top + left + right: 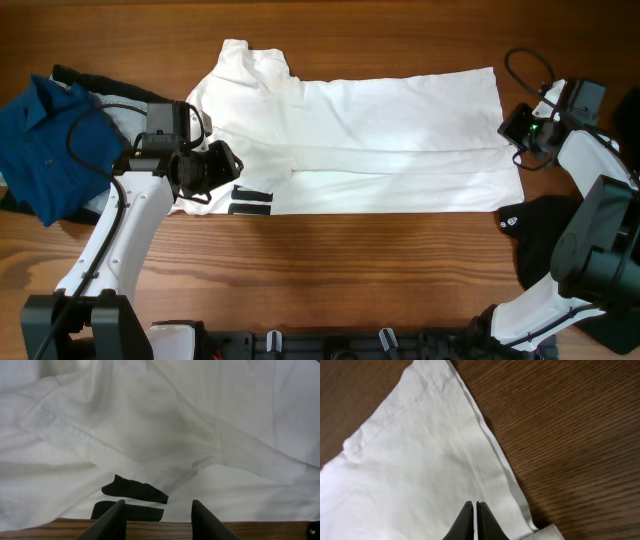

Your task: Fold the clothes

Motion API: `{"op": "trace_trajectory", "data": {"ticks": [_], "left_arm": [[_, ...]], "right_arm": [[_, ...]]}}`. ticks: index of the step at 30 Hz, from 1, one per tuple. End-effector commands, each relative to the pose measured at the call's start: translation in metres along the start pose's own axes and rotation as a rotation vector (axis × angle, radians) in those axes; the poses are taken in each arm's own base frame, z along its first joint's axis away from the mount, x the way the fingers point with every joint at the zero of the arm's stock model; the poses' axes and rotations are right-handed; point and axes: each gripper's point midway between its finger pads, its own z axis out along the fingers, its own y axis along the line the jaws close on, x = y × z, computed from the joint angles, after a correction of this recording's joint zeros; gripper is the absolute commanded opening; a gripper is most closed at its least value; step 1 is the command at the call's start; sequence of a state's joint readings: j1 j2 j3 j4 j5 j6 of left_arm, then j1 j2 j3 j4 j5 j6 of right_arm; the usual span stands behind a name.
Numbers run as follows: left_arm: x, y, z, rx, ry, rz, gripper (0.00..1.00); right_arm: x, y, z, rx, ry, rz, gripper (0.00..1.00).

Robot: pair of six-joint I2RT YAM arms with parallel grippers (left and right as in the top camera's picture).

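Note:
The white T-shirt (380, 140) lies flat across the table, folded lengthwise, with its black bars (250, 200) at the front left. My left gripper (215, 165) hovers over that left end, open. Between its fingertips (159, 510) I see only the bars (135, 491) and the shirt's front edge over bare wood. My right gripper (512, 128) is at the shirt's right hem. Its fingers (475, 506) are shut together, tips down on the white cloth (420, 460) a little inside the hem edge (495, 455).
A blue garment (45, 140) is heaped at the far left over a black one (70, 75). Another black garment (545, 225) with a small white logo lies at the right, in front of the right arm. Bare wood (570, 420) lies beyond the hem.

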State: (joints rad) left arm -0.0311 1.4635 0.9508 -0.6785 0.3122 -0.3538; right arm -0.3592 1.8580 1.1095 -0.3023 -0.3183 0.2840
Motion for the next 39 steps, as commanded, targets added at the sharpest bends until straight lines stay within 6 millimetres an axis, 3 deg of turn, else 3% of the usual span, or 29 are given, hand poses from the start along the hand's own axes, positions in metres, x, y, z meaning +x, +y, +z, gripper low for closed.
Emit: {"op": "trace_trajectory", "data": {"ticks": [1,4,14,25,31,39], "left_arm": [[0.000,0.002,0.002,-0.012,0.002,0.005,0.42],[-0.001,0.002,0.002,-0.015,0.000,0.005,0.42],[-0.001,0.003,0.002,-0.018,0.000,0.001,0.42],[-0.001,0.003,0.002,-0.018,0.000,0.001,0.42],[-0.001,0.003,0.002,-0.018,0.000,0.001,0.42],[0.001,0.004,0.002,-0.021,0.007,-0.001,0.42]], "right_arm": [[0.020,-0.006,0.002,0.025,0.083,0.057,0.13],[0.038,-0.043,-0.006,0.215,0.137,0.119,0.21],[0.052,-0.076,-0.019,0.383,0.175,0.167,0.24],[0.056,-0.076,-0.020,0.383,0.192,0.164,0.23],[0.056,-0.076,-0.020,0.382,0.192,0.164,0.04],[0.048,-0.070,-0.022,0.349,0.168,0.138,0.04]]}}
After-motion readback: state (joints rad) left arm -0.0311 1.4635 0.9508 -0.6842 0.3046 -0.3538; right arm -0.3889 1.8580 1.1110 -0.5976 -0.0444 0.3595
